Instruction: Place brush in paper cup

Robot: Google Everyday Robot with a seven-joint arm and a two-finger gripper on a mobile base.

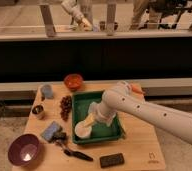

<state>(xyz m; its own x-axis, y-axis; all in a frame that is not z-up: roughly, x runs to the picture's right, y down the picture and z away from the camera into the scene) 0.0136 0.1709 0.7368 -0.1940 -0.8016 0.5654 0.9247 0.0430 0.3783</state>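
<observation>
Hovering: pincer (92, 116) seemingly over tray (109, 131) | 1 brush (73, 151) | 1 paper cup (82, 129)

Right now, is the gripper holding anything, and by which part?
Cannot tell: the gripper is at the cup in the tray, and whether it grips anything is hidden. The brush lies untouched on the table.

One paper cup (84, 128), two other cups (46, 91) (38, 110), two bowls (73, 81) (24, 150), one brush (72, 150), one tray (111, 131).

Wooden worktop (139, 145) holding green tray (109, 133), purple bowl (23, 150), orange bowl (73, 81), grapes (65, 106), sponge (51, 131), brush (73, 151), black block (111, 160) (also grey-blue cup (47, 91), dark cup (38, 110)).
</observation>
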